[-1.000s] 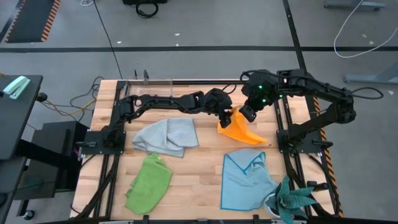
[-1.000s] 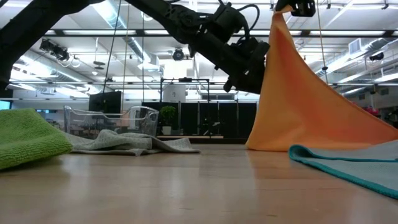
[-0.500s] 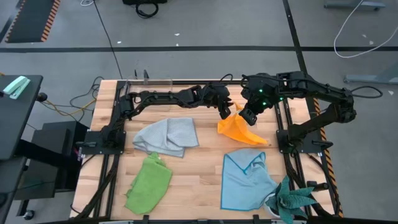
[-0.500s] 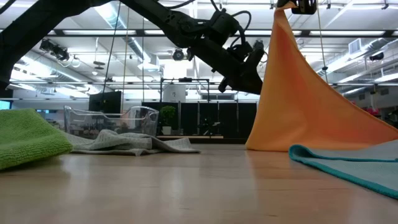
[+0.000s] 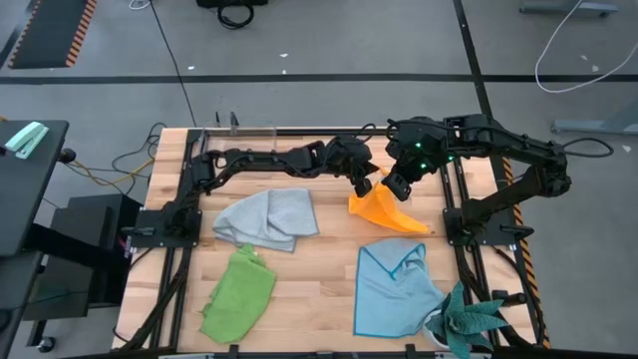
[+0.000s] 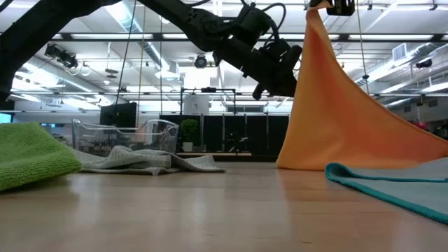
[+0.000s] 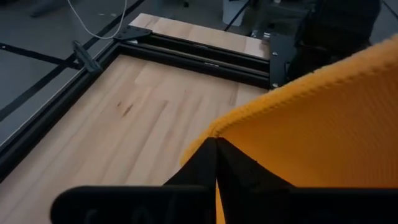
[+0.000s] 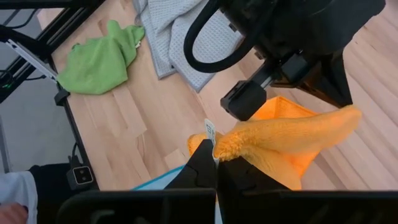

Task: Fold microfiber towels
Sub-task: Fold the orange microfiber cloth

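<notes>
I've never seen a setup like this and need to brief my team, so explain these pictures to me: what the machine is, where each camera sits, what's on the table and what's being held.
It is a robot with two dark arms at a wooden table, each ending in a two-finger claw. One camera looks straight down, one sits level with the tabletop, and one rides on each wrist.

On the table lie a grey towel, a lime green towel and a light blue towel, plus a teal spiky plant at one corner and a clear plastic box at the far edge.

The right claw holds the orange-yellow towel up by a corner, so it hangs like a tent. The left claw has shut on the towel's edge beside it.
</notes>
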Tool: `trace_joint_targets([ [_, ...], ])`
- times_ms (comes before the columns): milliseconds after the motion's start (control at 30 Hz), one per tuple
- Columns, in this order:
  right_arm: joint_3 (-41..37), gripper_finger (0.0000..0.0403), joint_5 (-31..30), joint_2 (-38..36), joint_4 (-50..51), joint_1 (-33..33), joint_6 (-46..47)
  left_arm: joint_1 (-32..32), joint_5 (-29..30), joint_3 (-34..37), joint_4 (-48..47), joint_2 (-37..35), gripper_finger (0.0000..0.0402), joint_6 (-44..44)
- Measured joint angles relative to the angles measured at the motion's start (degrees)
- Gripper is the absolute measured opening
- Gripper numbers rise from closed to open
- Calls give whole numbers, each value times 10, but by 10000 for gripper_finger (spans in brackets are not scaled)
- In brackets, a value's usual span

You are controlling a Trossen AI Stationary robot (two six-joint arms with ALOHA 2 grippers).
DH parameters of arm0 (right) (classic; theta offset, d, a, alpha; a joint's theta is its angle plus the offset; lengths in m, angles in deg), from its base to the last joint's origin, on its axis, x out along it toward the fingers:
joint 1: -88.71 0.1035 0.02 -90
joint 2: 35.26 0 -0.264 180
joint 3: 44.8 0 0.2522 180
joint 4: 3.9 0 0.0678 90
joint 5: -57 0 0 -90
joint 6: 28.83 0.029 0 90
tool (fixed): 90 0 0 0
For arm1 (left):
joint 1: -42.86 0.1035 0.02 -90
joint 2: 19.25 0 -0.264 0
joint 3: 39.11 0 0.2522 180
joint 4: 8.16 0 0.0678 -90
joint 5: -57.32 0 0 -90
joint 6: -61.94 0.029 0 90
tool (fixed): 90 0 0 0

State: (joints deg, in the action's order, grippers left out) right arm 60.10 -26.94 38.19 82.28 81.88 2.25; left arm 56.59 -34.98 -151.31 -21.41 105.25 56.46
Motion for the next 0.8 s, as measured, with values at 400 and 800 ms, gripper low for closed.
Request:
trace_joint_targets([
  [400, 0, 0, 0, 0, 0, 0, -2, 19, -81, 0, -23, 0, 144, -14],
  [800, 0, 0, 0, 0, -15, 0, -9, 18, -80, 0, 13, 0, 197, -13],
])
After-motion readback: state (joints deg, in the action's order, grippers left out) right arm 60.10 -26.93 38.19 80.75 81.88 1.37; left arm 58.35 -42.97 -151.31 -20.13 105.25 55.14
